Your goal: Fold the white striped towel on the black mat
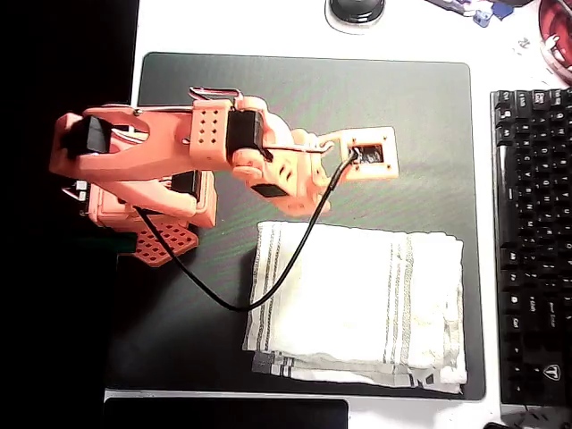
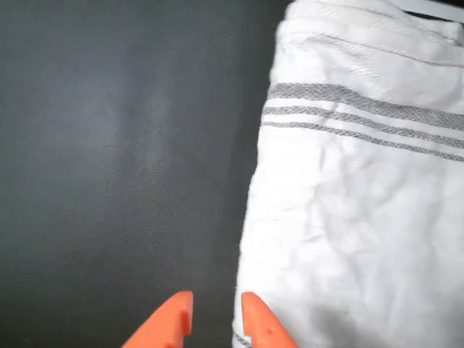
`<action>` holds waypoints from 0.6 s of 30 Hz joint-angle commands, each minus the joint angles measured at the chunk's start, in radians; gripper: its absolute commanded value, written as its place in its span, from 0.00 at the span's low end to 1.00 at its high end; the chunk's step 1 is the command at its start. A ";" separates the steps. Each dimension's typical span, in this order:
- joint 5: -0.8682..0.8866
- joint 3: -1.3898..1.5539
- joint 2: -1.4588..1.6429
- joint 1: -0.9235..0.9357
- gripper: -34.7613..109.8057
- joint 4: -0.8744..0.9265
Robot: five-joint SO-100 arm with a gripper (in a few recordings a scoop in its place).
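The white striped towel point(image 1: 357, 295) lies on the lower right part of the black mat point(image 1: 357, 98), with a second layer peeking out along its lower edge. My orange arm point(image 1: 268, 161) reaches over the mat just above the towel's upper left corner, and its body hides the fingers from above. In the wrist view my gripper point(image 2: 215, 315) hangs over the bare mat point(image 2: 109, 159) right at the towel's edge point(image 2: 362, 217). It is open by a narrow gap with nothing between the fingertips. Grey stripe bands cross the towel.
A black keyboard point(image 1: 532, 241) lies along the mat's right side. A round dark object point(image 1: 356, 9) sits beyond the mat's top edge, a glossy black slab point(image 1: 223, 413) below its bottom edge. A black cable point(image 1: 268, 286) drapes across the towel's left end.
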 commanded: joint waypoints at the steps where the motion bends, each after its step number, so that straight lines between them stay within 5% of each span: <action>1: 0.029 0.098 0.086 -0.103 0.31 -0.058; 8: 0.055 0.462 0.428 -0.140 0.31 -0.216; 18: 0.055 0.695 0.776 -0.103 0.31 -0.083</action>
